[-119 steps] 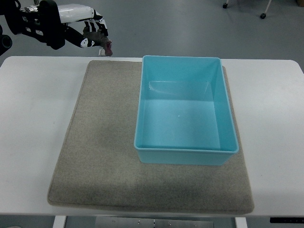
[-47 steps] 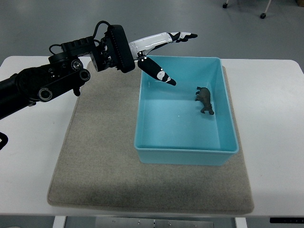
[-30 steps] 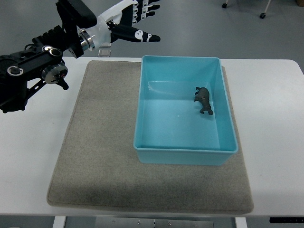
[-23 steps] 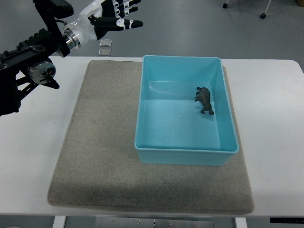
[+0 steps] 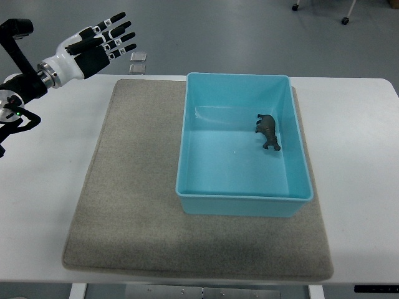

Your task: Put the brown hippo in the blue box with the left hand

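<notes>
Top view, only cam: brown hippo lies on the floor of the blue box, toward the far-right part, close to the right wall but whether touching I can't tell. Looks to be lying on its side. Box sits on a grey mat on the white table, box over the mat's right half.

Left hand is up at the pic's top-left, well apart from box, above the table's far-left edge; fingers spread wide & straight, holding nothing. Right arm not in shot.

Two small square tiles lie just beyond the mat's far edge, on the table rim or floor, hard to say.

Judgement: placement looks done, hippo in box, hand free. Hippo is prob. a small rigid plastic figurine, light, not fragile, a bit slick; if re-grasped, pinch across the body's flanks, not legs/head.
</notes>
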You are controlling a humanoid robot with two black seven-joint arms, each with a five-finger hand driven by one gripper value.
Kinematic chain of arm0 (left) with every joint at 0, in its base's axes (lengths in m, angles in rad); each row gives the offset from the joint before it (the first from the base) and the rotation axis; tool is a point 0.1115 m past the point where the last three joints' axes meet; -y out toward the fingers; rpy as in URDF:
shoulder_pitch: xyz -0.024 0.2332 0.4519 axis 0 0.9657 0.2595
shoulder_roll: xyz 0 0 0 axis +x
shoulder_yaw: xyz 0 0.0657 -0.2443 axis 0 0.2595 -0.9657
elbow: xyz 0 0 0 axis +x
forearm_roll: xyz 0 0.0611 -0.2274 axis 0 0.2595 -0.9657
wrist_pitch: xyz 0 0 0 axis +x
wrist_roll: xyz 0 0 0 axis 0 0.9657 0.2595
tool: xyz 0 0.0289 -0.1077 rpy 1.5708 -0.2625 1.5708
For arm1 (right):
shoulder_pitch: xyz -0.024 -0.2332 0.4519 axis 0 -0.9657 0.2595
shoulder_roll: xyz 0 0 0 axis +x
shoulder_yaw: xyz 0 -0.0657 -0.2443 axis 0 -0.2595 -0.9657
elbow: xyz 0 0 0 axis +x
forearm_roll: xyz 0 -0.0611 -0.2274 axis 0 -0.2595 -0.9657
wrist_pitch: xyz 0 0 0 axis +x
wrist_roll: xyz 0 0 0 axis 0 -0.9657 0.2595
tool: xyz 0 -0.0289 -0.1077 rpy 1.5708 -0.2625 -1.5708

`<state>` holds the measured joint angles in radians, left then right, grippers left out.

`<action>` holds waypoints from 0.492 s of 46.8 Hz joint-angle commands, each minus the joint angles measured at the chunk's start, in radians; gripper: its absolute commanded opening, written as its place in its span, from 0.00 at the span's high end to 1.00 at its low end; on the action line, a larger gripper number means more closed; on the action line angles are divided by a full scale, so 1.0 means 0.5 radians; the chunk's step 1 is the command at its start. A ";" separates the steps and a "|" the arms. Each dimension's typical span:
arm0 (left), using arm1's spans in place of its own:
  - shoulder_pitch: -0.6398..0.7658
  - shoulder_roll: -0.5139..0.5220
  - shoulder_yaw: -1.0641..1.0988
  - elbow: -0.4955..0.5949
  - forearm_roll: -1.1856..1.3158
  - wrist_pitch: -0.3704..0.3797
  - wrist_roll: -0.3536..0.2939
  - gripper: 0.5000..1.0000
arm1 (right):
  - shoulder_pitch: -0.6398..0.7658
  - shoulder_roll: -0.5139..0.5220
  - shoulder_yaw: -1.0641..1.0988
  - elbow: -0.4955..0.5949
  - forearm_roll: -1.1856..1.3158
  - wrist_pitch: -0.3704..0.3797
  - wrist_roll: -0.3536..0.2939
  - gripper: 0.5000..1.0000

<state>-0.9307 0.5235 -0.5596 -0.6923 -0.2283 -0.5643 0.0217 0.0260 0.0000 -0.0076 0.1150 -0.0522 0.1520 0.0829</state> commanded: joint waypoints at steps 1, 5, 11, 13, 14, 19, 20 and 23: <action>0.064 -0.007 -0.196 0.004 -0.068 -0.007 0.162 0.00 | 0.000 0.000 0.000 0.000 0.000 0.000 0.000 0.13; 0.107 -0.010 -0.335 0.013 -0.193 -0.007 0.318 0.00 | 0.000 0.000 0.000 0.000 0.000 0.000 0.000 0.13; 0.110 -0.001 -0.372 0.016 -0.353 0.012 0.423 0.00 | 0.000 0.000 0.000 0.000 0.000 0.000 0.000 0.13; 0.113 0.005 -0.372 0.016 -0.381 0.018 0.429 0.00 | 0.000 0.000 0.000 0.000 0.000 0.000 0.000 0.13; 0.113 0.008 -0.372 0.016 -0.387 0.018 0.432 0.00 | 0.000 0.000 0.000 0.000 0.000 0.000 0.000 0.13; 0.116 0.012 -0.372 0.050 -0.390 0.024 0.438 0.00 | 0.000 0.000 0.000 0.000 0.000 0.000 0.000 0.13; 0.116 0.012 -0.372 0.065 -0.390 0.024 0.438 0.00 | 0.000 0.000 0.000 0.000 0.000 0.000 0.000 0.13; 0.119 0.008 -0.372 0.105 -0.390 0.009 0.438 0.00 | 0.000 0.000 0.000 0.000 0.000 0.000 0.000 0.13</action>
<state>-0.8728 0.5293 -0.7456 -0.6601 -0.4232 -0.5523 0.2409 0.0261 0.0000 -0.0076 0.1151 -0.0521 0.1519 0.0828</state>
